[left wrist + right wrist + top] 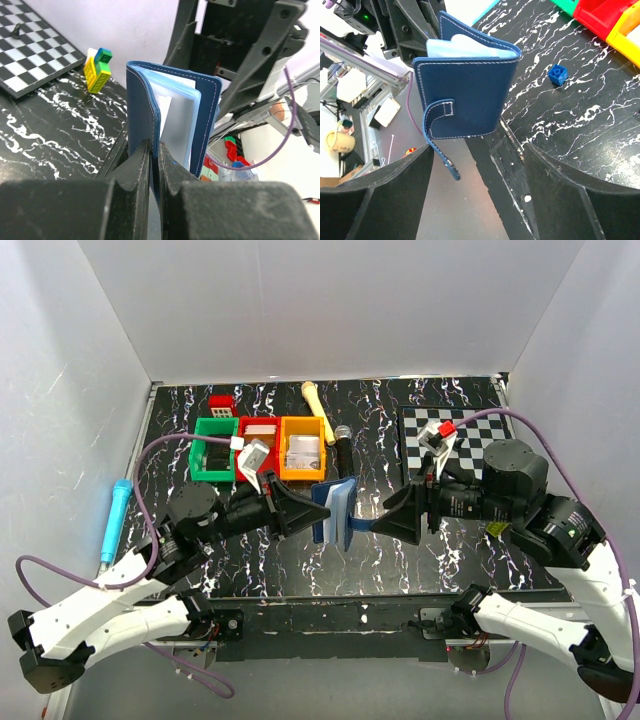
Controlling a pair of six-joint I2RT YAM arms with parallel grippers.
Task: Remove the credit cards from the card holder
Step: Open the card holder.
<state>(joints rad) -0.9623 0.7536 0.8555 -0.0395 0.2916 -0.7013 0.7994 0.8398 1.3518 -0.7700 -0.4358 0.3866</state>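
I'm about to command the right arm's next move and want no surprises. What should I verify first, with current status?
1. Left tool shut on card holder cover: ok.
2. Right tool open, gripping nothing: ok.
3. Clasp strap undone, hanging loose: ok.
4. Holder spread wide enough for entry: not ok, covers barely apart.
5. Credit cards easy to pinch: cannot tell, only pale edges show.

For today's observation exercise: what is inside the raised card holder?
Inside the card holder, pale translucent sleeves and a whitish card edge show. The navy covers hide how many cards there are.
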